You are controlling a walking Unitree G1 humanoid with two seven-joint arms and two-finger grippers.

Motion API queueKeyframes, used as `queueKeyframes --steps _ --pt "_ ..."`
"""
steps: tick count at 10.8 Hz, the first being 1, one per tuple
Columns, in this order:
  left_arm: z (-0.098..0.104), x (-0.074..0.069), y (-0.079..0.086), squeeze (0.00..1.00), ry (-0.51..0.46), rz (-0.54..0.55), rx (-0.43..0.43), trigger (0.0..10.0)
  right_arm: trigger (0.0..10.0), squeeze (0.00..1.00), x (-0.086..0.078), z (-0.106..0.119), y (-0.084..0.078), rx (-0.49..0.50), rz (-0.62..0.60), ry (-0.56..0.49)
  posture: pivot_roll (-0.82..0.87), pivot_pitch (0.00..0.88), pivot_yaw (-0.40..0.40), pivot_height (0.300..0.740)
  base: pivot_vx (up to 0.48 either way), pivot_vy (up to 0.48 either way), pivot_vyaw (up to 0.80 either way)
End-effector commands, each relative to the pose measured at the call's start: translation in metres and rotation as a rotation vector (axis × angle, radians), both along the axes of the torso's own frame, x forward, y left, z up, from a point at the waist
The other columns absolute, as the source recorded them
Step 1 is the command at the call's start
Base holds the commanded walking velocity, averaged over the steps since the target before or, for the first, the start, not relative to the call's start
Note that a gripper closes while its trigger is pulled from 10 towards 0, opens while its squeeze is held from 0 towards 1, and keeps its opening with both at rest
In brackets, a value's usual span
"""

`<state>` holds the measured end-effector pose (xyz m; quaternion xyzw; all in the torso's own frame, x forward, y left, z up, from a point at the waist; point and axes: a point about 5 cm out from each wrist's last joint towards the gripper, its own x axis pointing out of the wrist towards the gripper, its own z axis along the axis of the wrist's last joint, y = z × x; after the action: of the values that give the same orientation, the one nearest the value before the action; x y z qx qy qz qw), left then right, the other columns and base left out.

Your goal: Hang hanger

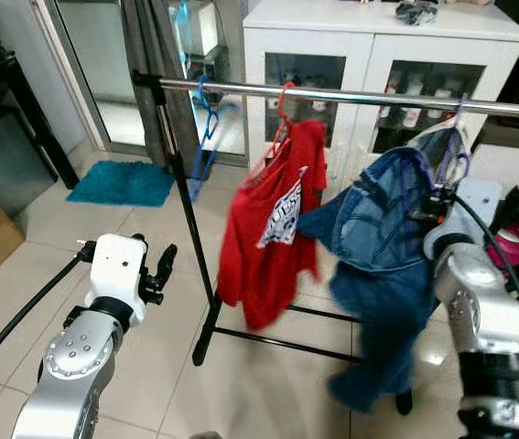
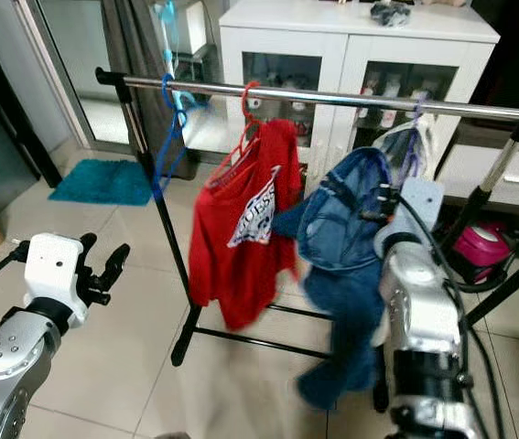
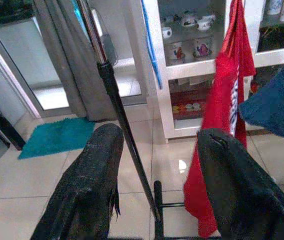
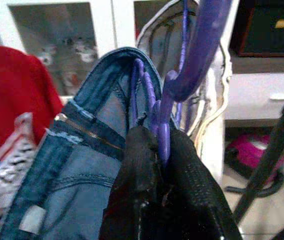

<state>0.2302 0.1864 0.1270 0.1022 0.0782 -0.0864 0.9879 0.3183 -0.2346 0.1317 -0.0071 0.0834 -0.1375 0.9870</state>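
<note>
Left gripper [image 1: 163, 270]: we hold it spread, idle, low.
Right gripper [image 4: 159, 150]: we pinch the purple hanger [image 4: 192, 60] carrying the denim garment [image 1: 378, 229].
Rail [image 1: 351, 94]: the hook is still in front of it, not yet seated. Release remains.

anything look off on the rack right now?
The red shirt hangs lopsided on its red hanger, slumped to one side. The denim garment is bunched on the purple hanger, which the right gripper holds near the rail.
</note>
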Motion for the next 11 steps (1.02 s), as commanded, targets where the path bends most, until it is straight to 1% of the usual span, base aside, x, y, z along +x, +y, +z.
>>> queueKeyframes --steps 1,2,4,5,6,7,8,9,10,11 --pt "-0.002 -0.002 -0.003 0.00 0.024 -0.035 0.014 10.0 10.0 0.00 0.002 0.011 -0.010 -0.078 -0.042 -0.045 0.03 0.000 0.044 0.740 0.000 0.000 0.00" --pt "-0.004 -0.003 -0.004 0.00 0.034 -0.050 0.011 10.0 10.0 0.00 -0.001 0.010 -0.023 -0.116 -0.091 -0.031 0.03 0.000 0.041 0.740 0.000 0.000 0.00" --pt "-0.005 -0.004 -0.005 0.00 0.040 -0.061 0.013 10.0 10.0 0.00 -0.008 0.008 -0.043 -0.143 -0.170 -0.019 0.03 0.000 0.044 0.740 0.000 0.000 0.00" --pt "-0.005 -0.003 -0.006 0.00 0.041 -0.072 0.014 10.0 10.0 0.00 -0.011 0.006 -0.047 -0.158 -0.188 -0.011 0.02 0.000 0.046 0.740 0.000 0.000 0.00" --pt "-0.004 -0.003 -0.008 0.00 0.039 -0.100 0.021 10.0 10.0 0.00 -0.013 0.003 -0.045 -0.154 -0.172 0.000 0.03 0.000 0.048 0.740 0.000 0.000 0.00" --pt "-0.001 -0.002 -0.011 0.00 0.028 -0.136 0.015 10.0 10.0 0.00 -0.012 -0.001 -0.028 -0.080 -0.056 0.003 0.03 0.000 0.050 0.740 0.000 0.000 0.00" --pt "0.006 0.000 -0.015 0.00 -0.001 -0.185 -0.017 10.0 10.0 0.00 -0.009 0.000 0.004 -0.053 0.138 -0.014 0.02 0.000 0.053 0.740 0.000 0.000 0.00" --pt "0.011 0.000 -0.018 0.00 -0.021 -0.225 -0.044 10.0 10.0 0.00 -0.007 0.005 0.019 -0.005 0.205 -0.036 0.02 0.000 0.055 0.740 0.000 0.000 0.00" --pt "0.019 -0.002 -0.021 0.00 -0.044 -0.299 -0.076 10.0 10.0 0.00 -0.004 0.014 0.044 0.001 0.342 -0.052 0.02 0.000 0.057 0.740 0.000 0.000 0.00" --pt "0.023 -0.003 -0.021 0.00 -0.054 -0.334 -0.073 10.0 10.0 0.00 -0.002 0.020 0.056 0.004 0.393 -0.058 0.03 0.000 0.056 0.740 0.000 0.000 0.00"
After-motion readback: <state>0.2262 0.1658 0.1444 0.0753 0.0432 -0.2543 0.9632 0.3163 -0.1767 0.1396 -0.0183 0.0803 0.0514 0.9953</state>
